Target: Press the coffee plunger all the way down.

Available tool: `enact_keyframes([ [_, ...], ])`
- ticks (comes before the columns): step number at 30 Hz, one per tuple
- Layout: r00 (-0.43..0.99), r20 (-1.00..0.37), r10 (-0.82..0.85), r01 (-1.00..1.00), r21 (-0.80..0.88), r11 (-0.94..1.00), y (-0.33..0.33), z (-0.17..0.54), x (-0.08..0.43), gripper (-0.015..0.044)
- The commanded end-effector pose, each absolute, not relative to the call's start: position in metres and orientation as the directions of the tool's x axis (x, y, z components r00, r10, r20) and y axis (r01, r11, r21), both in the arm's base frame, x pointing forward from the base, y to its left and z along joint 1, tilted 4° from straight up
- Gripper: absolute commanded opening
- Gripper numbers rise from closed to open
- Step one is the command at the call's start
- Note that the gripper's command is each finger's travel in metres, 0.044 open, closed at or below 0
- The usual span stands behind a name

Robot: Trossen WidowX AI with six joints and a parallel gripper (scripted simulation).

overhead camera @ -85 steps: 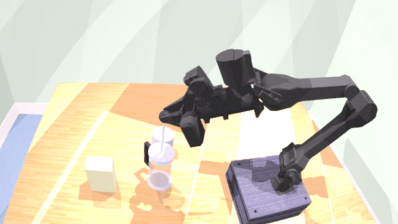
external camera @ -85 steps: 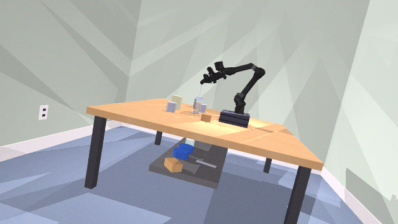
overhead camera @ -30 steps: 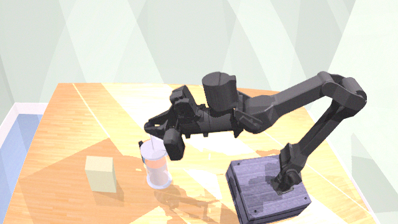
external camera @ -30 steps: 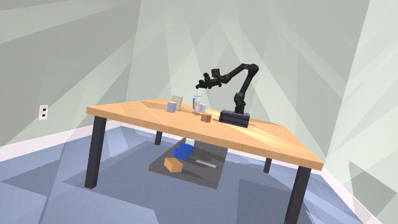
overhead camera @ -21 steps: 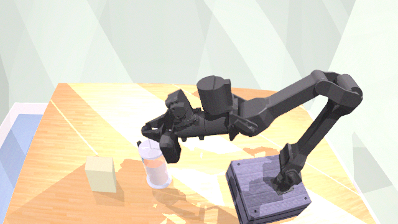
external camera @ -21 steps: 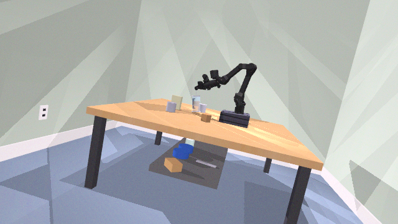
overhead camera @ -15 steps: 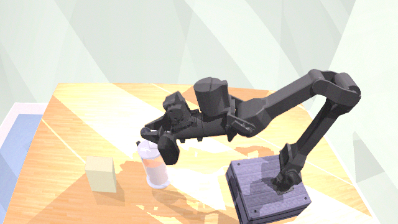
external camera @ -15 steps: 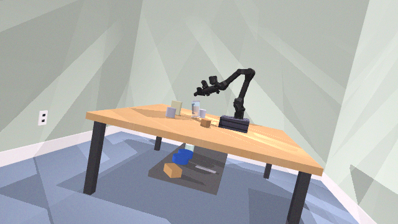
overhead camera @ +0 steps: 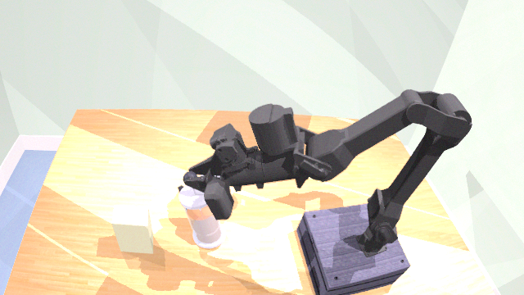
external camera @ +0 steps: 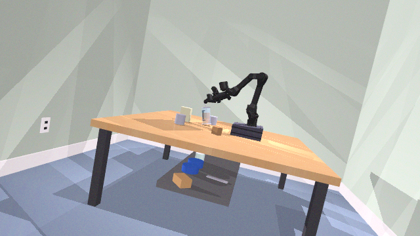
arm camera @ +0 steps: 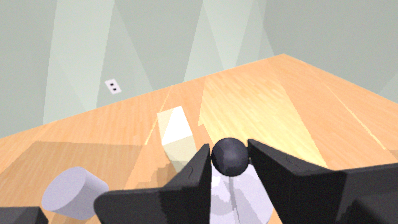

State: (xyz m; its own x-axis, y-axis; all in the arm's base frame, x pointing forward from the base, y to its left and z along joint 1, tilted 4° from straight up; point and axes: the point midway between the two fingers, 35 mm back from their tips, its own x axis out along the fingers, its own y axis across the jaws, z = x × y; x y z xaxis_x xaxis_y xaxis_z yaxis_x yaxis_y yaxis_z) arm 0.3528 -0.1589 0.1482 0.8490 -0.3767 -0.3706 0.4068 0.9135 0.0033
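At lower centre-left of the top view, the coffee press (overhead camera: 203, 223) (external camera: 206, 115) (arm camera: 259, 200) is seen upright. Its round black knob (overhead camera: 190, 177) (external camera: 205, 101) (arm camera: 230, 157) is grasped by the pincer (overhead camera: 196, 179) (external camera: 207, 100) (arm camera: 228, 146); probably smooth, it is best held centrally, because the light press may be easily tipped.

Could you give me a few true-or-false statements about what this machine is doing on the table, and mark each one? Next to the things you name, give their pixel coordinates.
1. The jaws are closed on the round black plunger knob (overhead camera: 190, 177) (arm camera: 230, 157). True.
2. The clear cylindrical coffee press (overhead camera: 205, 225) (external camera: 206, 115) is lying on its side. False: it stands upright on the wooden table (overhead camera: 262, 254) (external camera: 197, 139) (arm camera: 260, 100).
3. The plunger is already pressed all the way down. False: the knob is above the press's lid, with some rod showing between.
4. A pale cream block (overhead camera: 135, 238) (external camera: 186, 114) (arm camera: 177, 132) stands apart from the press. True.
5. The arm's dark base (overhead camera: 352, 266) (external camera: 247, 132) is on the floor. False: it sits on the table.
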Motion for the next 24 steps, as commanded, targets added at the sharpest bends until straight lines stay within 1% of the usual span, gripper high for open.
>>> enact_keyframes([
  [1, 0.829, -0.421, -0.369, 0.41, 0.009, 0.912, -0.1581, 0.1312, 0.3512, 0.0119],
  [24, 0.829, -0.421, -0.369, 0.41, 0.009, 0.912, -0.1598, 0.1325, 0.3553, 0.0119],
])
